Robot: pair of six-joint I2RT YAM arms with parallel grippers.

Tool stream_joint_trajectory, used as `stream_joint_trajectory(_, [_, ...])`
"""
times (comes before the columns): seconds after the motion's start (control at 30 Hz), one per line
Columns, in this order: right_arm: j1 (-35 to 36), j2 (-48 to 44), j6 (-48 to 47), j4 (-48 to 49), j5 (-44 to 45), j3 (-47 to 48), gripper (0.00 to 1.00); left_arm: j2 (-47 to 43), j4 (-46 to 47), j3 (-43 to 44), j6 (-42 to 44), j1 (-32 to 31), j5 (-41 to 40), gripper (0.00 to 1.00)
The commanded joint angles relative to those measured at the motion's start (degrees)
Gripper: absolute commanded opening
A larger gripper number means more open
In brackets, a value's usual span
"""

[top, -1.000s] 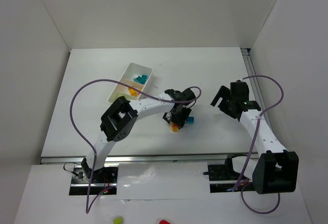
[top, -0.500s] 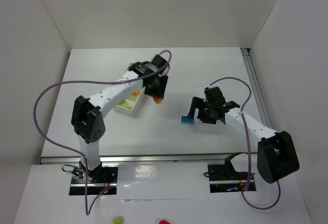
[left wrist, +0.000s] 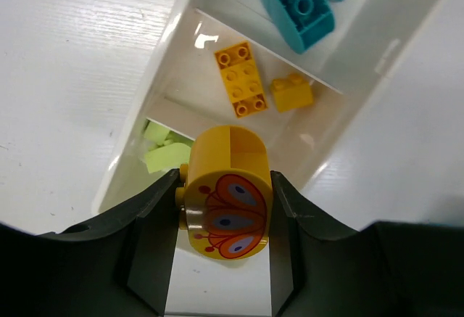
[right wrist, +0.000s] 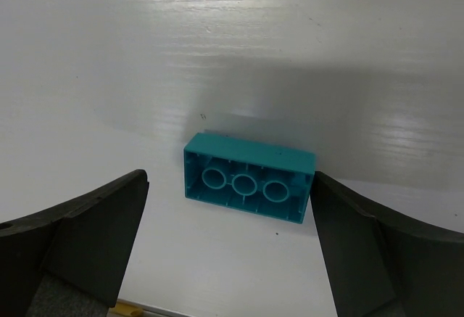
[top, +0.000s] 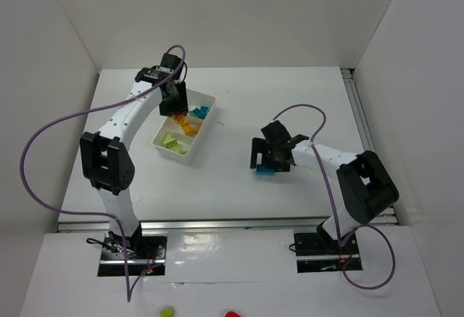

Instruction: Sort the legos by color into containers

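Holding a yellow rounded brick [left wrist: 228, 159], my left gripper [left wrist: 226, 212] is closed on it, the jaws pressed against its two flat sides. It hangs over the white tray [left wrist: 161, 70], low in the centre of the left wrist frame. Beneath it the tray runs diagonally. Teal bricks [left wrist: 297, 5] lie in the compartment at the upper right, yellow-orange bricks [left wrist: 243, 79] in the middle one, and lime green pieces [left wrist: 163, 150] in the one at the lower left. By colour, I judge the middle compartment to be the right one for this piece.

My right gripper [right wrist: 228, 186] stands wide open with nothing in it, one jaw off each short end of a teal brick [right wrist: 250, 156]. That brick lies alone on the table [right wrist: 109, 56] at the centre of the right wrist frame. Its hollow underside, with three round tubes, faces the camera.

These bricks look like hard, smooth plastic, so I expect them to be light, stiff and a bit slippery. Flat parallel faces should be the safest hold, squarely and near mid-length, because an off-centre pinch could make one twist or squirt out. The curved top of the yellow piece offers no grip.

I can read no lettering or brand anywhere. The only marking is an orange-red butterfly-like print with pale spots on the yellow brick's face.
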Motion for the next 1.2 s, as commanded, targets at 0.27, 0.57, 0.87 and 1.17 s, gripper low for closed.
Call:
stream_joint_trajectory(0.27, [2.8, 1.5, 3.3, 1.7, 7.3, 3.4, 0.9, 10.1, 3.0, -0.4, 1.0, 1.4, -1.5, 0.46])
stream_joint_trajectory(0.57, [3.3, 1.0, 1.6, 1.8, 6.8, 4.5, 0.64, 11.5, 3.6, 1.0, 1.0, 1.4, -2.6, 0.93])
stream_joint_trajectory(0.87, [4.4, 0.9, -2.4, 0.4, 5.7, 17.2, 0.56, -0.8, 2.4, 2.4, 0.0, 1.9, -2.6, 0.94])
stream_joint_trajectory(1.17, [6.2, 4.7, 0.3, -6.7, 9.0, 17.3, 0.93, -10.5, 2.4, 0.2, 1.0, 6.2, 0.4, 0.94])
